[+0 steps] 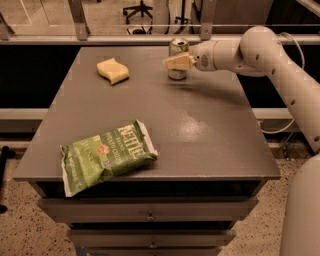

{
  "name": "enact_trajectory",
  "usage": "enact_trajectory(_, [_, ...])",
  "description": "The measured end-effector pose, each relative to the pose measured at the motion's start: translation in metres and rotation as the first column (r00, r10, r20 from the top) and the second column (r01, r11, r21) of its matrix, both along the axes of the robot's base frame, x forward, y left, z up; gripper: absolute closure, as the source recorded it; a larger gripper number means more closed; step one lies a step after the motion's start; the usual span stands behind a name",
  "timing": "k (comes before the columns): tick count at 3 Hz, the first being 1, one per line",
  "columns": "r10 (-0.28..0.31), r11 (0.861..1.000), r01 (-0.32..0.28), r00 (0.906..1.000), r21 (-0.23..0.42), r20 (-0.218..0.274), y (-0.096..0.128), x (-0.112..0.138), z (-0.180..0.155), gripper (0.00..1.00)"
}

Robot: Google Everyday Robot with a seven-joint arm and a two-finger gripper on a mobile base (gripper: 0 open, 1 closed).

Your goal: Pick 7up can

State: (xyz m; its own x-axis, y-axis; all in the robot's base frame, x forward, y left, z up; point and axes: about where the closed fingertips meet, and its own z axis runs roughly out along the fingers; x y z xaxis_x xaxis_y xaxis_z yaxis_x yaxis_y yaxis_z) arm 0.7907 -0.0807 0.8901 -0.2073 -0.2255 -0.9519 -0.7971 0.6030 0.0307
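Camera view: one pale finger (177, 62) lies flat across the front of the 7up can (178, 47). The other finger is hidden behind the can, and the grip is still closing, not yet shut on it, though that side cannot be checked. The gripper (173, 60) reaches in from the right at about mid-height of the can. The can stands upright on the far edge of the table (210, 135), right of centre, with its shiny top showing above the finger. The white arm (272, 52) runs from the wrist out to the right and bends down along that side of the frame.

The table is a flat grey top with a dull sheen near its middle. A yellow sponge (112, 70) lies at the far left, well apart from the can. A green crisp bag (107, 156) lies near the front left corner. Drawers (150, 216) sit under the top. The floor (20, 232) is speckled. Behind the table runs a rail, and the foot of an office chair (138, 9) shows beyond it.

The bag reads "KETTLE" in white letters. Its smaller print and the can's label cannot be read.
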Motion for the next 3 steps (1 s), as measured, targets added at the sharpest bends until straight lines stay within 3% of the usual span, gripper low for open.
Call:
enact_trajectory(1, [-0.005,0.999,0.004,1.0000,0.050,0.009,-0.002,-0.002,-0.001,0.60])
enact_trajectory(2, [0.006,0.995,-0.011,0.9989,0.101,0.046,-0.007,-0.014,0.020,0.84])
enact_trajectory(3, [0.040,0.988,-0.055,0.9938,0.146,0.104,-0.010,-0.035,0.056,1.00])
